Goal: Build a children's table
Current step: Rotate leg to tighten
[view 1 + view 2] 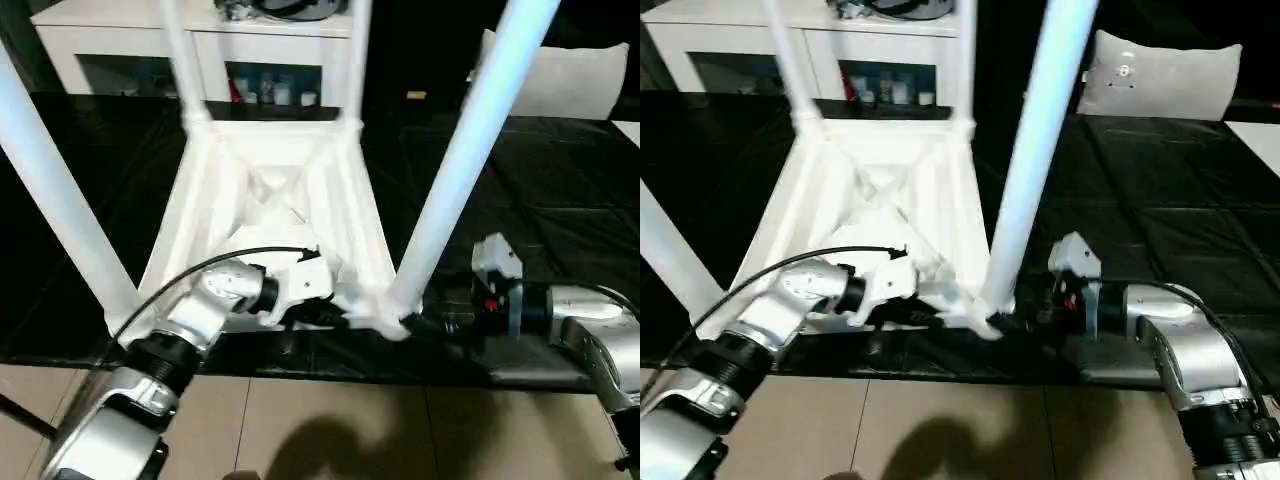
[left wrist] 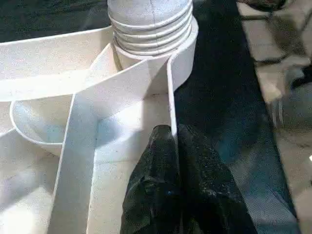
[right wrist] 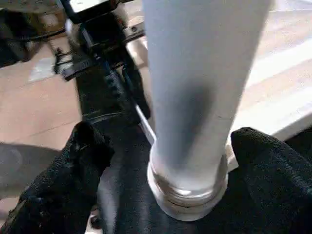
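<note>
Altogether four upright legs (image 1: 470,150) on one upturned tabletop (image 1: 270,215).

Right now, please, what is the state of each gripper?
Left gripper: closed on the thin rim wall of the tabletop.
Right gripper: open, its fingers on either side of the near right leg, not gripping it.

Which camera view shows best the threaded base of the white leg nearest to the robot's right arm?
The right wrist view: the long tapered white tube leg stands close between the open right pincer, its ringed base entering the socket. The left wrist view shows its threads from the other side. Both eye views show the leg with its upper end cut off, base small.
</note>
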{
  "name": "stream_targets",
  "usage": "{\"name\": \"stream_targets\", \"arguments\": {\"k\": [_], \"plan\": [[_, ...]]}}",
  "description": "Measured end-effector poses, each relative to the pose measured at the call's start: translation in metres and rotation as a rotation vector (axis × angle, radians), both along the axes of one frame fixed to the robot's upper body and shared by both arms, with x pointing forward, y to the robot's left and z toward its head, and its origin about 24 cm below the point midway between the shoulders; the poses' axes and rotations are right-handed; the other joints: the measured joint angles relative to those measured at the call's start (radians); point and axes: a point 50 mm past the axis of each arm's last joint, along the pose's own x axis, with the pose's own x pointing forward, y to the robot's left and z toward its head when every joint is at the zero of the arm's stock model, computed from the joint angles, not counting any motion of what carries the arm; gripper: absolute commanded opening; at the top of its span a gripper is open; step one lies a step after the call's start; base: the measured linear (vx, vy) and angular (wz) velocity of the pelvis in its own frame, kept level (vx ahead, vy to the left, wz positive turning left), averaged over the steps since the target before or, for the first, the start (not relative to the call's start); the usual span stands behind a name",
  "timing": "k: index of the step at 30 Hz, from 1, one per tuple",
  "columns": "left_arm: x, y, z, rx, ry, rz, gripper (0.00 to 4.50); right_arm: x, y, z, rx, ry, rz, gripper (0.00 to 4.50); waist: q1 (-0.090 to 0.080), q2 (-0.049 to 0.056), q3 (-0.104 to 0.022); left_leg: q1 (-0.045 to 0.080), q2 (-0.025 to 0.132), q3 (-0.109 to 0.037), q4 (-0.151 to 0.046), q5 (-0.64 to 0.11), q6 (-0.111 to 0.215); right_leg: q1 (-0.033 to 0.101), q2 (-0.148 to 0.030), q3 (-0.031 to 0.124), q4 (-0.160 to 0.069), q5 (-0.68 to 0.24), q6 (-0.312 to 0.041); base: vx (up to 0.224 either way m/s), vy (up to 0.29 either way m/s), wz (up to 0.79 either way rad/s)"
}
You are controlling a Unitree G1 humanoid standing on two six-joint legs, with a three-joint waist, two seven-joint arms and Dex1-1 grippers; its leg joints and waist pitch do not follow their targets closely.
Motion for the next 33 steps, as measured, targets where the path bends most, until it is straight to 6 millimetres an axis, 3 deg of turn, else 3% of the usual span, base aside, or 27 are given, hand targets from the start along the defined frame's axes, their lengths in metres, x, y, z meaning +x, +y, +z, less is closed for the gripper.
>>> {"name": "stream_targets", "arguments": {"k": [3,13,18,20,24,27,29,31,33], "plan": [[-0.003,0.004,0.000,0.019,0.018,-0.059,0.00,-0.001,0.002,-0.002,0.002,0.010,0.051,3.88,0.010,0.000,0.000,0.000,0.000,0.000,0.000,0.000,0.000,0.000,0.000,0.000,0.000,0.000,0.000,0.000,0.000,0.00],[-0.005,0.008,0.002,0.030,0.038,-0.130,0.00,-0.004,0.008,-0.003,0.048,0.067,0.162,2.93,0.018,-0.001,-0.001,0.000,0.001,0.000,0.001,0.000,0.000,0.000,0.000,0.000,0.001,0.000,0.000,0.000,0.000,0.00],[-0.006,0.008,0.001,0.020,0.055,-0.137,0.00,-0.005,0.008,-0.004,0.056,0.076,0.165,2.58,0.021,-0.001,-0.001,0.000,0.001,0.001,0.001,0.000,0.000,0.000,0.000,0.000,0.001,0.000,0.000,0.000,0.000,0.00],[-0.006,0.006,0.001,0.011,0.070,-0.133,0.00,-0.006,0.008,-0.006,0.078,0.094,0.153,2.21,0.025,-0.001,-0.001,0.000,0.001,0.001,0.001,0.000,0.000,0.000,0.000,0.000,0.001,0.000,0.000,0.000,0.000,0.00],[-0.004,0.004,-0.001,-0.001,0.093,-0.083,0.00,-0.009,0.010,-0.010,0.128,0.111,0.063,2.04,0.028,-0.001,-0.001,0.001,0.001,0.001,0.002,0.000,-0.001,0.001,0.000,0.000,0.002,0.001,-0.001,0.000,0.000,0.00],[0.003,0.003,-0.002,-0.020,0.106,0.057,0.00,-0.002,0.015,-0.013,0.145,0.100,-0.100,1.99,0.015,-0.001,-0.001,0.002,0.001,0.001,0.002,-0.001,-0.009,0.001,0.000,0.000,0.002,0.002,-0.001,0.000,0.000,0.00],[0.006,-0.002,-0.004,-0.039,0.124,0.147,0.00,0.004,0.019,-0.014,0.142,0.080,-0.222,1.97,-0.004,0.000,-0.001,0.003,0.000,0.001,0.002,-0.001,-0.010,0.001,0.000,0.000,0.002,0.002,-0.001,0.000,0.000,0.00],[0.013,-0.010,-0.005,-0.061,0.123,0.285,0.00,0.021,0.029,-0.014,0.121,0.046,-0.403,1.96,-0.039,0.000,-0.001,0.004,0.001,0.000,0.004,0.001,-0.011,0.001,0.000,0.000,0.001,0.002,-0.001,0.000,0.000,0.00],[0.016,-0.019,-0.005,-0.069,0.120,0.341,0.00,0.030,0.032,-0.013,0.102,0.038,-0.504,1.95,-0.056,0.000,-0.001,0.003,0.001,0.000,0.004,0.001,-0.011,0.000,0.000,-0.001,0.000,0.002,-0.001,0.000,0.000,0.00]]}}
